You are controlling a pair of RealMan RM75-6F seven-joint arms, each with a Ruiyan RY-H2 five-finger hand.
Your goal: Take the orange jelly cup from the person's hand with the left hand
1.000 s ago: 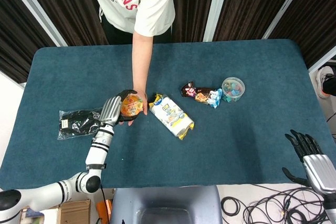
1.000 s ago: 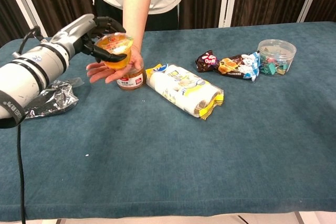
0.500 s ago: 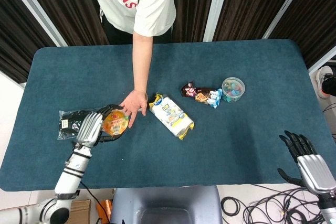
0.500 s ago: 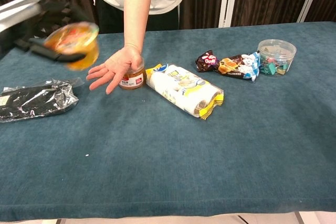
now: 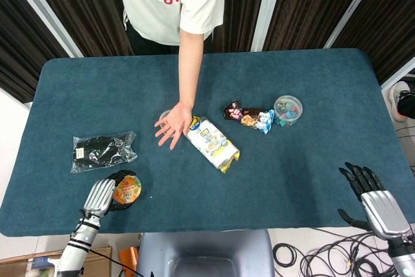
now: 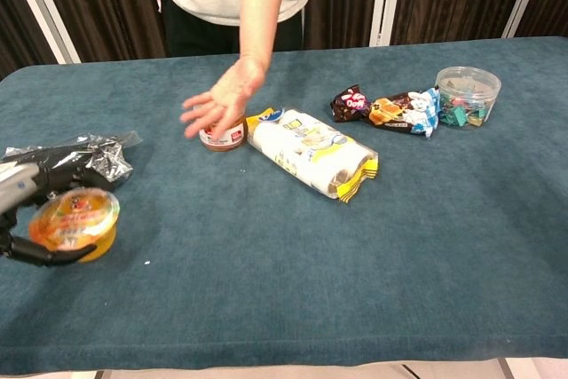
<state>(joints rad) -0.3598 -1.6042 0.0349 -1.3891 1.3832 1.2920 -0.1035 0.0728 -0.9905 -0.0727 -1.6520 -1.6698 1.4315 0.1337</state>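
We see the orange jelly cup (image 6: 74, 222) held in the left hand (image 5: 102, 196), low over the near left corner of the bench (image 5: 311, 82); whether it touches the cloth we cannot tell. The fingers (image 6: 40, 257) curl under and around its wall, clamped on the cup, with the printed foil lid facing up and tipped a little toward the bench's middle. We judge the cup light and small, its thin plastic wall likely to flex and its smooth sides likely to slip, while the peel-off lid is the fragile part. So we would hold it around the side wall below the rim, as now, with gentle pressure and nothing pressing on the foil, and keep it fairly level.

Just beyond the cup toward the far edge lies a black packet in clear wrap (image 5: 102, 150). The person's hand (image 5: 172, 125) is empty and spread near the middle of the bench, over a small jar (image 6: 223, 136), well apart from the cup. Beside it lies a yellow and white snack bag (image 5: 212, 142), then some candy wrappers (image 5: 249, 117) and a clear tub (image 5: 287, 109) toward the right edge. The right hand (image 5: 371, 194) hangs off the near right corner, fingers apart, holding nothing.
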